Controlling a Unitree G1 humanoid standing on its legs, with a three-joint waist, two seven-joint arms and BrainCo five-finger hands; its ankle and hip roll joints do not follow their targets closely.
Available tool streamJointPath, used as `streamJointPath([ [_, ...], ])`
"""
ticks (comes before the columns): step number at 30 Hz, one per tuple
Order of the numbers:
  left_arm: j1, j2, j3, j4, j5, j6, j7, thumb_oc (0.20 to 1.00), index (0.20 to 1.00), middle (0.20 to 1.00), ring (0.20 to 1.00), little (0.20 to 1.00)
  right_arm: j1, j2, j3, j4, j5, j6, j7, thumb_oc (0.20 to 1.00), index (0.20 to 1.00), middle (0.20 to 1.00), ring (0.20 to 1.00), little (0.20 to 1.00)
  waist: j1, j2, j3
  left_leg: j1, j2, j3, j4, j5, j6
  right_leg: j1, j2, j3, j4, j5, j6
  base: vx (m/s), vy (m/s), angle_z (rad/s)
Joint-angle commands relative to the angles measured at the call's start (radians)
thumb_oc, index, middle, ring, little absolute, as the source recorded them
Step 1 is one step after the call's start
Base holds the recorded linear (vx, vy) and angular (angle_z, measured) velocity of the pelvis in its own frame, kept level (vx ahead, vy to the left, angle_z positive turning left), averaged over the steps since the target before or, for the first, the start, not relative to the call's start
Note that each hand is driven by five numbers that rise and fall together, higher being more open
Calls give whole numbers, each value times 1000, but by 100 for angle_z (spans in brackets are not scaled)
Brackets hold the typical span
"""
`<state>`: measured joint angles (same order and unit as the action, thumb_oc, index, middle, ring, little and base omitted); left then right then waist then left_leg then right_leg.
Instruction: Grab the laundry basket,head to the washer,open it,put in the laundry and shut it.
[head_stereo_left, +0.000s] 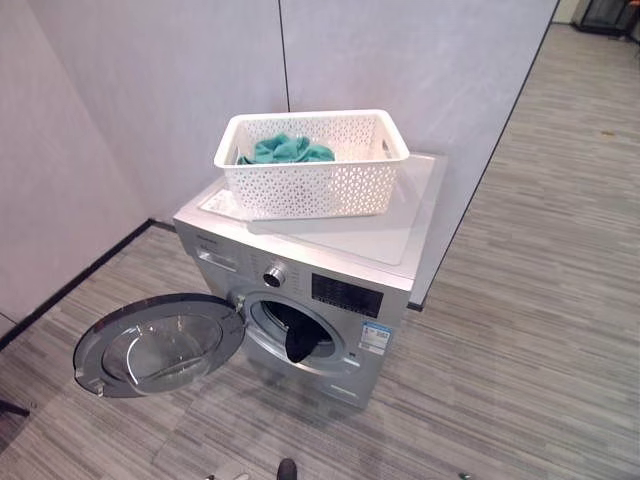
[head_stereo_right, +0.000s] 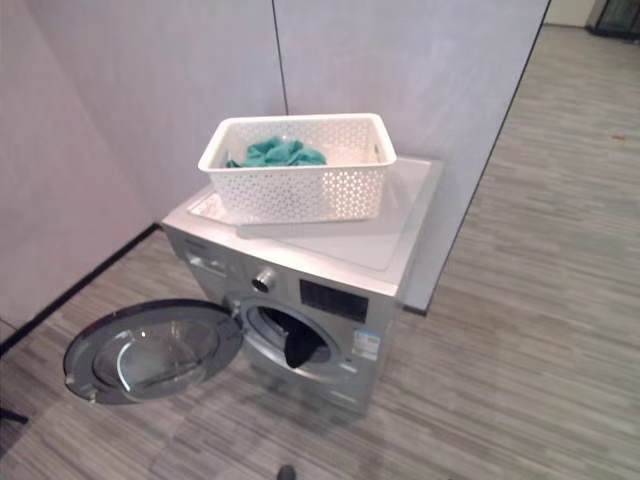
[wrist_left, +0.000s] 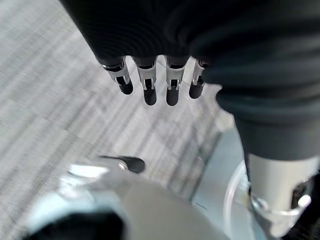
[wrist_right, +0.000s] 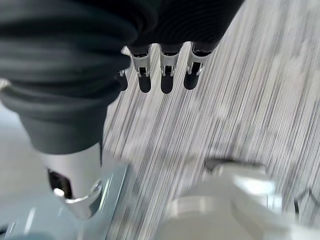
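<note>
A white lattice laundry basket (head_stereo_left: 312, 187) stands on top of the silver washer (head_stereo_left: 330, 243), with teal laundry (head_stereo_left: 285, 150) lying in its left part. The washer's round door (head_stereo_left: 160, 343) hangs wide open to the left, low over the floor. A dark garment (head_stereo_left: 300, 340) drapes over the lower rim of the drum opening. My left hand (wrist_left: 150, 90) hangs above the floor with straight fingers and holds nothing. My right hand (wrist_right: 167, 80) hangs the same way over the floor, fingers straight and empty.
Grey wall panels (head_stereo_left: 200, 80) stand behind and to the left of the washer, with a black skirting (head_stereo_left: 80, 280) along the left wall. Striped grey floor (head_stereo_left: 540, 300) stretches to the right and front of the machine.
</note>
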<state>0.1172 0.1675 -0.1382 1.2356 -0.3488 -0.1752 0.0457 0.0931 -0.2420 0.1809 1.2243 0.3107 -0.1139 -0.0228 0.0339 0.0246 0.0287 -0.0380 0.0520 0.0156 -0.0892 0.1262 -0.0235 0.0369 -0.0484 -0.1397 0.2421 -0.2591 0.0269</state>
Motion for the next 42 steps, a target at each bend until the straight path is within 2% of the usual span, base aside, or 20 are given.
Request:
streamJointPath([
  [1,-63,-8,32,14,-28,-42,9,1000,1000,1000,1000,1000,-21,10,-2,-35,47,-33,-6,1000,1000,1000,1000,1000,-14,-32,46,57,67,33,3,-80,-64,95,-66,12,-321,212,91,37,28,-8],
  [10,-58,-6,45,20,-35,-46,19,1000,1000,1000,1000,1000,-19,17,-2,-26,50,-33,-11,1000,1000,1000,1000,1000,-7,-38,43,54,64,24,2,-89,-63,94,-67,7,-324,211,98,9,7,-1],
  [14,-60,2,43,3,-51,-49,22,1000,1000,1000,1000,1000,-30,20,-2,-26,52,-29,-19,1000,1000,1000,1000,1000,-3,-37,53,48,74,20,2,-79,-65,68,-62,11,-264,191,86,-17,-10,1],
  [16,-65,7,37,-37,-81,-56,22,1000,1000,1000,1000,1000,-44,13,-4,-63,74,-43,-33,1000,1000,1000,1000,1000,7,-51,92,-42,84,-8,127,-85,-67,50,-53,7,-227,161,59,-119,-82,11],
  [17,-68,9,36,-60,-100,-57,23,1000,1000,1000,1000,1000,-47,7,-5,-93,85,-48,-39,1000,1000,1000,1000,1000,8,-58,111,-101,74,-25,211,-89,-71,43,-54,-1,-213,155,50,-85,-61,27],
  [18,-68,9,36,-60,-100,-57,24,1000,1000,1000,1000,1000,-47,7,-5,-93,85,-48,-39,1000,1000,1000,1000,1000,8,-58,111,-102,74,-26,212,-89,-71,43,-54,-2,-213,155,50,-67,-46,33],
  [19,-77,15,42,-98,-133,-64,30,1000,1000,1000,1000,1000,-55,-6,-14,-147,93,-60,-67,1000,1000,1000,1000,1000,14,-68,142,-174,63,-51,299,-81,-80,36,-51,-10,-191,137,39,20,5,38],
  [21,-76,18,45,-112,-144,-69,36,1000,1000,1000,1000,1000,-55,-9,-27,-159,105,-62,-76,1000,1000,1000,1000,1000,14,-70,142,-195,70,-52,288,-81,-83,39,-52,-17,-191,125,44,77,41,38],
  [24,-70,33,42,-145,-155,-81,51,1000,1000,1000,1000,1000,-68,-28,-79,-188,157,-74,-105,1000,1000,1000,1000,1000,32,-73,126,-266,134,-46,125,-27,-93,78,-64,-1,-208,95,78,327,229,21],
  [27,-54,36,34,-163,-150,-84,56,1000,1000,1000,1000,1000,-65,-29,-108,-214,166,-74,-123,1000,1000,1000,1000,1000,47,-58,103,-273,153,-40,111,1,-99,136,-94,19,-197,69,109,425,381,17],
  [29,-55,43,39,-175,-156,-89,53,1000,1000,1000,1000,1000,-67,-29,-126,-219,159,-74,-132,1000,1000,1000,1000,1000,53,-65,96,-278,116,-29,174,-13,-87,132,-141,14,-170,98,127,291,304,-24],
  [30,-55,43,39,-174,-156,-89,53,1000,1000,1000,1000,1000,-67,-28,-126,-218,159,-74,-132,1000,1000,1000,1000,1000,53,-66,95,-280,114,-28,178,-15,-87,131,-142,14,-169,97,128,307,365,-37],
  [31,-54,50,45,-172,-148,-85,55,1000,1000,1000,1000,1000,-77,-31,-129,-220,144,-67,-138,1000,1000,1000,1000,1000,59,-76,90,-261,78,-8,211,-53,-54,95,-188,31,-98,180,140,189,237,-31],
  [32,-55,50,45,-172,-148,-85,54,1000,1000,1000,1000,1000,-77,-31,-129,-220,143,-67,-138,1000,1000,1000,1000,1000,61,-77,90,-261,77,-5,212,-54,-53,93,-190,34,-96,179,141,280,375,-32],
  [33,-50,51,48,-169,-144,-85,56,1000,1000,1000,1000,1000,-79,-32,-140,-217,140,-66,-148,1000,1000,1000,1000,1000,63,-80,89,-249,57,11,221,-75,-32,72,-214,43,-47,245,145,248,382,-36],
  [35,-39,71,43,-187,-114,-72,54,1000,1000,1000,1000,1000,-87,-47,-208,-242,144,-79,-219,1000,1000,1000,1000,1000,38,-55,102,-159,-10,15,194,-127,36,-17,-235,86,168,374,122,362,542,-32],
  [37,-39,70,43,-187,-114,-72,55,1000,1000,1000,1000,1000,-87,-48,-208,-242,143,-78,-219,1000,1000,1000,1000,1000,39,-53,99,-161,-8,15,192,-124,36,-20,-233,87,166,377,122,158,195,10],
  [38,-26,80,43,-216,-101,-69,59,1000,1000,1000,1000,1000,-83,-58,-266,-295,169,-98,-268,1000,1000,1000,1000,1000,22,-40,105,-111,-22,11,167,-139,52,-70,-212,77,181,360,108,237,201,15],
  [40,-28,88,54,-198,-103,-65,63,1000,1000,1000,1000,1000,-96,-83,-346,-388,262,-140,-308,1000,1000,1000,1000,1000,-6,-36,111,-60,-30,8,136,-155,54,-129,-154,60,120,277,100,276,171,-11],
  [42,-32,85,68,-183,-110,-60,70,1000,1000,1000,1000,1000,-90,-99,-426,-508,306,-188,-360,1000,1000,1000,1000,1000,-32,-35,119,-27,-42,0,125,-171,53,-143,-113,66,17,235,106,237,41,-15],
])
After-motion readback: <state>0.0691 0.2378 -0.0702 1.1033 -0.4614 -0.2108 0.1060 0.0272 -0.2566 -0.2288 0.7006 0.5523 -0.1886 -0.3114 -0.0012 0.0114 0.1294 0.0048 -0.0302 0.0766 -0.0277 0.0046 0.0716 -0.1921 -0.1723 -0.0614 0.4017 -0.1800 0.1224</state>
